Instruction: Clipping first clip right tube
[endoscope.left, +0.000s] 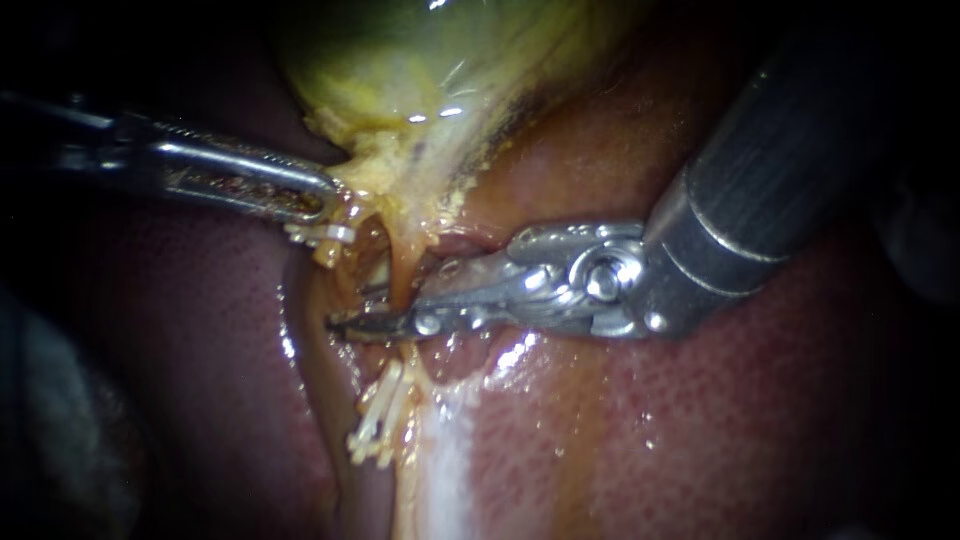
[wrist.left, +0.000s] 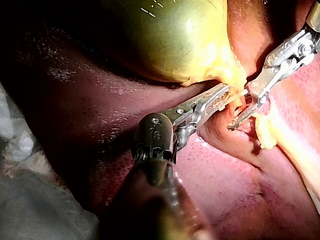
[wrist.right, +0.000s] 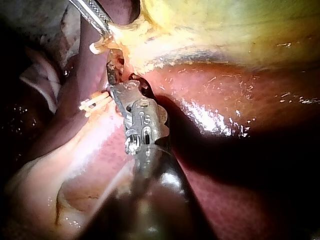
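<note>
The right tube (endoscope.left: 400, 275) is running down from the neck of the gallbladder (endoscope.left: 420, 70) and is crossing the end effector of the right instrument (endoscope.left: 375, 318). The jaws are lying close together on the tube, one on each side.

Judged hazards:
- If the tube is sitting near the tips rather than deep in the jaws, the clip is likely to close across only part of it and slip off.
- Any sideways pull from the shaft is risking a tear in this thin tube.
- The tips are lying near the neighbouring strand, just below a white clip (endoscope.left: 335, 235), so stray tissue is at risk of being caught.

A cluster of white clips (endoscope.left: 378, 420) is sitting lower down, apart from the jaws.

Pose:
- The right shaft is entering from the upper right, with its end effector lying almost level over the liver (endoscope.left: 720, 420).
- The left instrument (endoscope.left: 322, 200) is entering from the left, with its end effector clamped on the gallbladder neck.
</note>
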